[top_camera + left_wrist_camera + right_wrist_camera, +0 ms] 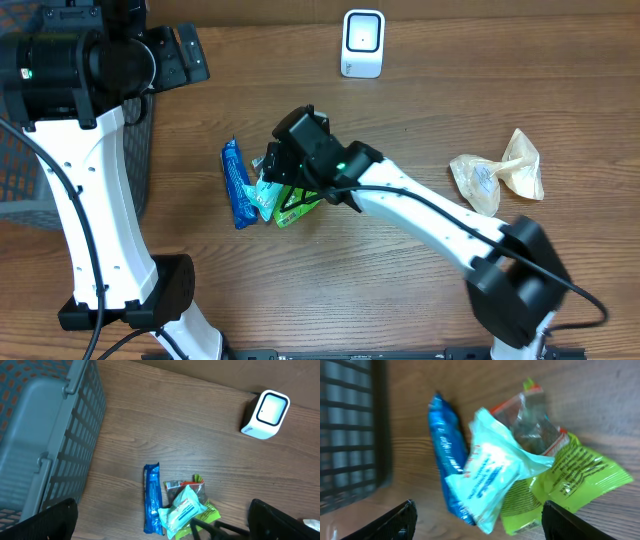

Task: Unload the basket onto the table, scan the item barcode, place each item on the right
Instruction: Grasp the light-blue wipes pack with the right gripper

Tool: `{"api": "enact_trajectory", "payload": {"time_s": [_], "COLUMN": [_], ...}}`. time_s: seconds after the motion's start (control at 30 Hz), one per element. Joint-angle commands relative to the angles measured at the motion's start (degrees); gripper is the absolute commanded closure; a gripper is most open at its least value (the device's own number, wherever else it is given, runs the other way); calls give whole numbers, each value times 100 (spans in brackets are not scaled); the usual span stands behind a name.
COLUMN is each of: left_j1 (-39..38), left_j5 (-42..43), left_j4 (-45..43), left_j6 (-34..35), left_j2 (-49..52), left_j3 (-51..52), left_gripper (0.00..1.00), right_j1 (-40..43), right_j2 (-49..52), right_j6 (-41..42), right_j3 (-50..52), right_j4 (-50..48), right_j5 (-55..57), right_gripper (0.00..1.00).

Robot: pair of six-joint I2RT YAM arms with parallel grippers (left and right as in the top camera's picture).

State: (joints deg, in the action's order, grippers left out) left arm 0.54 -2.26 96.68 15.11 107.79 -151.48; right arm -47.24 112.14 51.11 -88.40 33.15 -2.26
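Overhead: right gripper hung over the packet pile mid-table; scanner stood well apart at the far edge. Step judged: selecting an item, none held.

Left wrist: left gripper spread wide, empty, near the basket.

Right wrist: fingers spread wide above the mint packet, nothing between them. Next move: close on one packet, barcode kept outward. Print blurred, unreadable.
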Motion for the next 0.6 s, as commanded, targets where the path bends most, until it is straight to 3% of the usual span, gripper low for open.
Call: {"api": "enact_trajectory", "payload": {"time_s": [0.0, 0.23, 0.57], "left_j1": [52, 50, 50], "left_j5": [-72, -72, -72], "left_j4": [11, 11, 11], "left_j6": [101, 101, 101], "left_j2": [20, 20, 20], "left_j3": [28, 28, 33], "left_gripper": [0, 0, 0], "right_j1": [0, -7, -7], "right_j2": [299, 728, 876], "right_j6": [275, 278, 146], "right_j3": [-107, -107, -94], "right_j4": [-210, -339, -442], "right_j5": [-354, -645, -575], "right_gripper": [20, 21, 33]}}
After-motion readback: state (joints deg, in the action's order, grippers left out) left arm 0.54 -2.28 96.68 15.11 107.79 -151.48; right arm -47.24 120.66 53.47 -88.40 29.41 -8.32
